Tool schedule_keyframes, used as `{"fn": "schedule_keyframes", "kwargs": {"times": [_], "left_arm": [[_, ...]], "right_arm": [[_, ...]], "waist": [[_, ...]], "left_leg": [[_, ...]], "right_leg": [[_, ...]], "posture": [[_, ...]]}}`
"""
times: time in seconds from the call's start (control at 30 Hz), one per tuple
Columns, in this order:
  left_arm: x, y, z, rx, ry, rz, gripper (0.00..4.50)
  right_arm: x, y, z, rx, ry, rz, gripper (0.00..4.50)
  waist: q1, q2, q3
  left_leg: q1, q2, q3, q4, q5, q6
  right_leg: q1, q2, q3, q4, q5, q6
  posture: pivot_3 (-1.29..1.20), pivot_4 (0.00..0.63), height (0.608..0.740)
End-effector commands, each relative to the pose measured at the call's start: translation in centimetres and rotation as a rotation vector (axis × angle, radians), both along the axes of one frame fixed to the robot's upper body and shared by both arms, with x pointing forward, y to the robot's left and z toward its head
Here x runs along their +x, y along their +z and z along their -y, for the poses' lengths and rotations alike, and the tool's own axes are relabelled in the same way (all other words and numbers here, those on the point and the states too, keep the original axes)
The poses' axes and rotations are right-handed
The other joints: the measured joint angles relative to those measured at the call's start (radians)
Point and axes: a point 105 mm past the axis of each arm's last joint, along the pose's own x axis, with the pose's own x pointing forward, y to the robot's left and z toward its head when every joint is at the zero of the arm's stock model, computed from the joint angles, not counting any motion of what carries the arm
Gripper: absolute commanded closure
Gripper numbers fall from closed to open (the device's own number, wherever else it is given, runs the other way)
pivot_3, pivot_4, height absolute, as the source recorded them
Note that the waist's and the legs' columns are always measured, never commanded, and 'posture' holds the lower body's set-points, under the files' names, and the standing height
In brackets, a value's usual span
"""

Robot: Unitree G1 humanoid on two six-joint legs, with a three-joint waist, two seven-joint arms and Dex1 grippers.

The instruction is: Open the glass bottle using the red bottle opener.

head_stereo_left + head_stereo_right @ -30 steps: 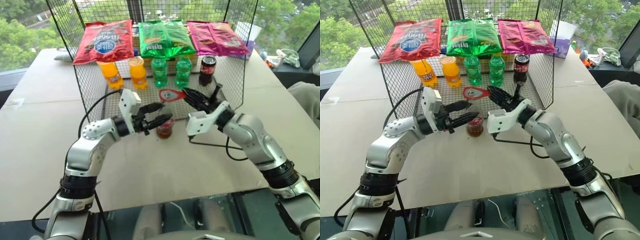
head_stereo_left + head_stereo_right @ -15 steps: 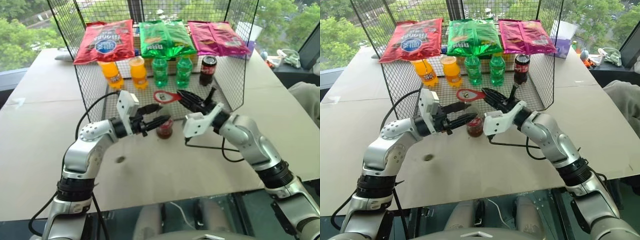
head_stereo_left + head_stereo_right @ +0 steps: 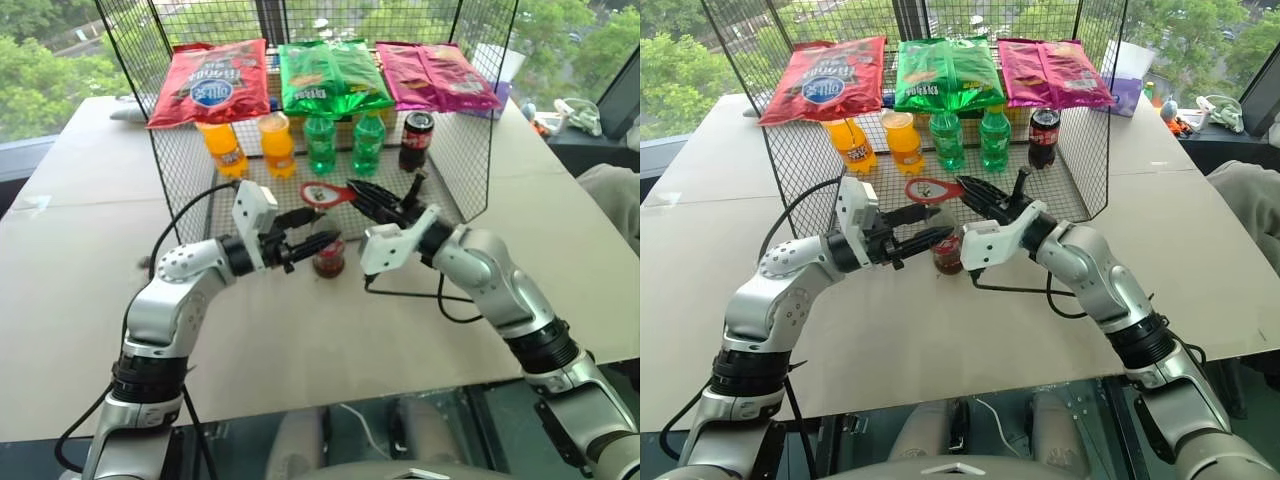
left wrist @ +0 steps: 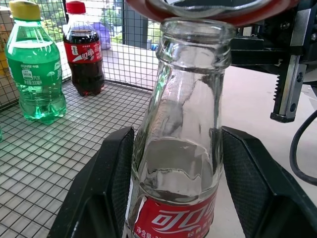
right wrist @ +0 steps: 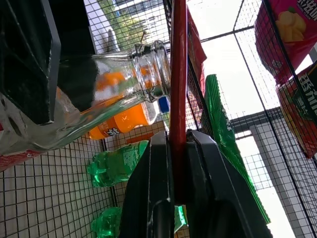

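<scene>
The glass bottle [image 3: 328,257] stands upright on the table, with dark cola low in it and a red label. My left gripper [image 3: 316,228] is shut on the glass bottle, one black finger [image 4: 111,173] on each side of its body [image 4: 178,163]. In the left wrist view the clear neck ends in a bare glass rim with no cap on it. My right gripper [image 3: 366,193] is shut on the handle of the red bottle opener [image 3: 320,193]. The opener's oval loop head hovers right over the bottle's mouth. In the right wrist view the opener [image 5: 178,89] shows edge-on beside the mouth.
Just behind the bottle a black wire cage [image 3: 180,185] holds two orange soda bottles [image 3: 275,145], two green bottles [image 3: 318,142] and a dark cola bottle [image 3: 415,140]. Three crisp bags [image 3: 210,80] lie across its top. A black cable [image 3: 400,290] trails on the table under my right arm.
The right gripper has carried the opener a little to the left, bringing its loop head over the bottle's mouth. A small dark speck has travelled leftwards across the table. The left gripper and bottle stayed put.
</scene>
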Motion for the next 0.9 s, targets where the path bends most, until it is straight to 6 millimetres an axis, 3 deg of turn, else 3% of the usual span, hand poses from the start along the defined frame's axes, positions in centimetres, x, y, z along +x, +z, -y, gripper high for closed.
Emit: {"fn": "schedule_keyframes", "kwargs": {"times": [0.03,0.6,0.77,0.9], "left_arm": [[-0.2,0.5,0.6,0.004,-0.018,0.035,1.81],[-0.3,0.5,-0.1,0.011,-0.001,0.043,1.81],[-0.4,0.5,-0.3,0.009,0.008,0.049,1.81],[-0.5,0.6,-0.7,0.002,0.02,0.053,1.81]], "right_arm": [[-0.6,-1.4,-0.8,-0.066,0.046,-0.037,4.5],[-0.8,3.9,1.7,0.309,-0.01,-0.219,4.5],[-0.5,4.4,5.0,0.598,-0.097,-0.541,4.5],[-2.7,-0.6,6.1,0.697,-0.124,-1.068,4.5]], "waist": [[0.0,0.0,0.0],[-0.001,0.001,0.001],[0.002,0.001,0.001],[0.003,0.0,0.001]], "left_leg": [[0.0,0.0,0.0,0.0,0.0,0.0],[-0.003,0.0,-0.001,0.0,0.0,0.0],[-0.003,0.0,-0.001,0.0,0.0,0.0],[-0.004,0.001,-0.002,0.0,0.0,0.0]], "right_leg": [[0.0,0.0,0.0,0.0,0.0,0.0],[-0.003,0.0,-0.001,0.0,0.0,0.0],[-0.003,0.0,-0.001,0.0,0.0,0.0],[-0.003,0.0,-0.002,0.0,0.0,0.0]], "posture": [[0.0,0.15,0.74],[0.0,0.15,0.74],[0.0,0.15,0.74],[0.0,0.15,0.74]]}}
